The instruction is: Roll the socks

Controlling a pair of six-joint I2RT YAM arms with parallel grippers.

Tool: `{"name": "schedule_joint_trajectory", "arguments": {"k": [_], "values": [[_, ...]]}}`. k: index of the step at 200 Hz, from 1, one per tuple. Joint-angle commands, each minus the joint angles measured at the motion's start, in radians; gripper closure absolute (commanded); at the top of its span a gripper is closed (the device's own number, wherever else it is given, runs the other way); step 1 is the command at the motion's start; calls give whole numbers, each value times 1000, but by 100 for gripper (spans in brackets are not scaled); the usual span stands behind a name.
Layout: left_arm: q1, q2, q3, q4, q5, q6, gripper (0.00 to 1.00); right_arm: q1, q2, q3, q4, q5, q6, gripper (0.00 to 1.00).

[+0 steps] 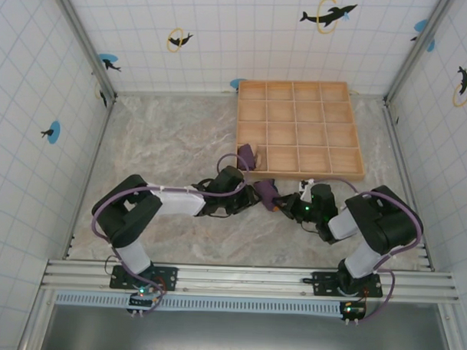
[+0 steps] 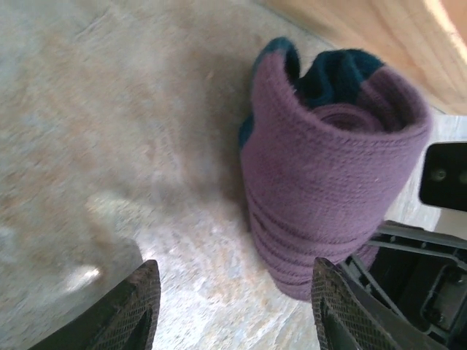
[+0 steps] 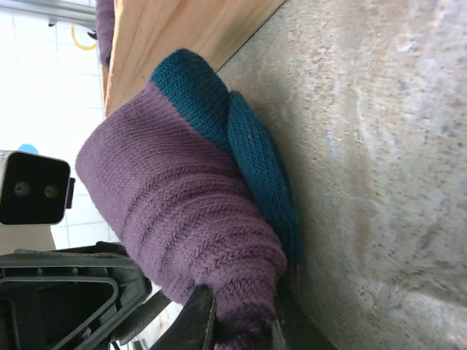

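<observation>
The sock (image 2: pixel 328 182) is lying rolled into a bundle mid-table (image 1: pixel 165 142), just beside the wooden tray's (image 1: pixel 310 175) near edge. The right hand (image 3: pixel 241 321) is pinching one end of it. The left hand (image 2: pixel 233 306) is hovering beside it, jaws apart and empty. The rolling is looking nearly finished, with letting go seemingly left.

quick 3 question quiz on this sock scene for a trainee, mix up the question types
1. True or false: the rolled sock lies inside a compartment of the wooden tray.
2. Which end effector pinches the rolled sock? A) left B) right C) neither
3. Fill in: the roll is purple outside, and the fabric showing at its end is ____.

Key
1. False: it lies on the table, just outside the tray's near edge.
2. B: the right end effector is closed on the roll's end, while the left end effector has its jaws apart.
3. Teal.
</observation>
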Motion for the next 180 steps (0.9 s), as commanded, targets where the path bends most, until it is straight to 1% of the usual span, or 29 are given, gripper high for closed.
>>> {"name": "schedule_joint_trajectory", "arguments": {"k": [1, 55, 78, 124, 153, 158, 180], "values": [[-4, 30, 32, 81, -15, 39, 44, -3, 29, -5, -258, 25, 51, 100], [-3, 104, 47, 181, -35, 59, 45, -3, 33, 14, -290, 23, 54, 100], [-1, 136, 43, 259, -27, 54, 43, -4, 36, 12, -279, 17, 61, 100], [3, 187, 35, 355, -52, 53, 43, -7, 46, 12, -241, -3, 80, 100], [12, 240, 33, 408, -34, 39, 44, -8, 52, 10, -217, -18, 95, 100], [13, 248, 33, 413, -31, 37, 46, -9, 52, 8, -210, -21, 98, 100], [19, 276, 38, 443, 0, 30, 68, -8, 48, 7, -203, -28, 99, 100]]}}
